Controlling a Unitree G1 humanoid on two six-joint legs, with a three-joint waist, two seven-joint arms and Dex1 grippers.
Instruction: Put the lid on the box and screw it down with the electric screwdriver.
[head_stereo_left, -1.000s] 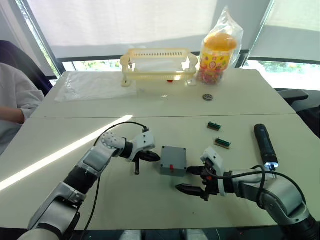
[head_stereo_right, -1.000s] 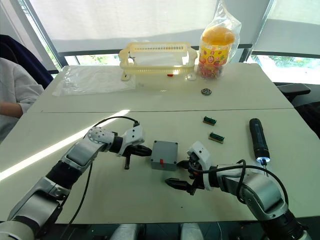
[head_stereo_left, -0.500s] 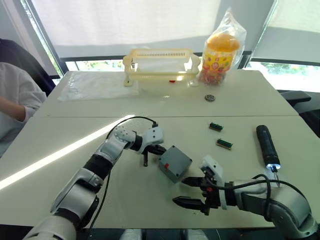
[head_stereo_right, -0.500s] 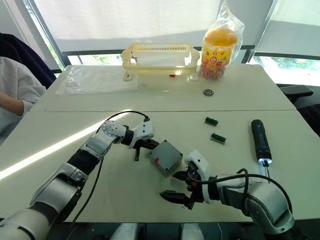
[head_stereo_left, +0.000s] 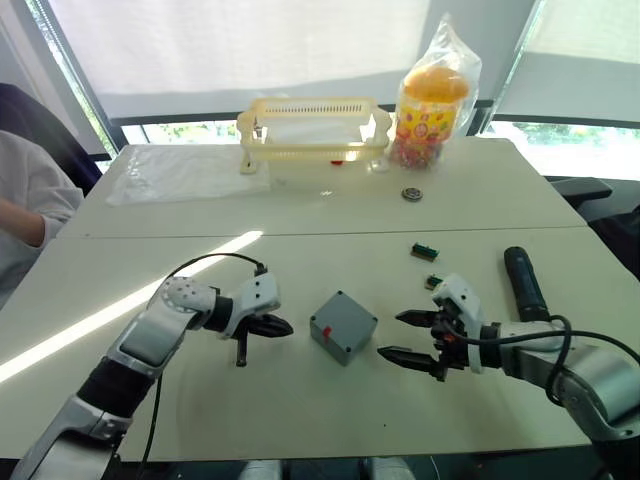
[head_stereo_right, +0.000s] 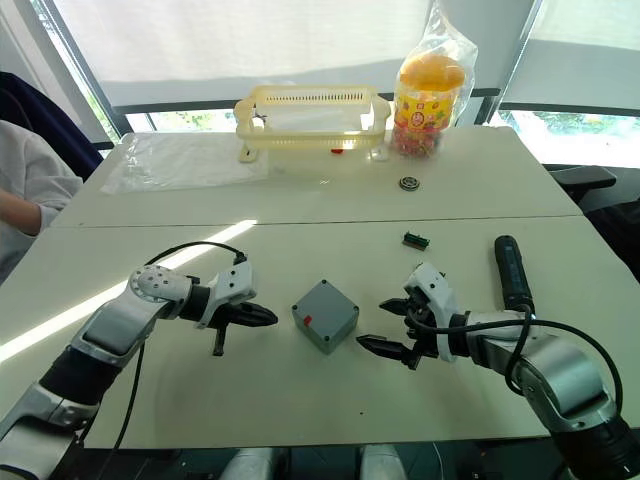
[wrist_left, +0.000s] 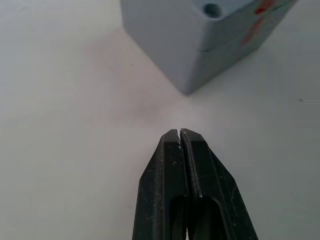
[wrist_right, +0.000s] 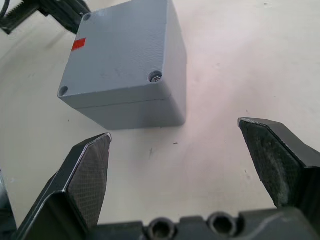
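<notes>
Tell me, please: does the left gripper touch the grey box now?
Apart. In the left wrist view, the left gripper, its fingers shut together, ends short of the box, with bare table showing plainly between the fingertips and the box's nearest corner.

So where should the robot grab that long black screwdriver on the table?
Probably around the thick black middle of the electric screwdriver, coming from above with the open right gripper. It lies flat with bare table on both long sides, and its thin tip points toward the robot.
</notes>
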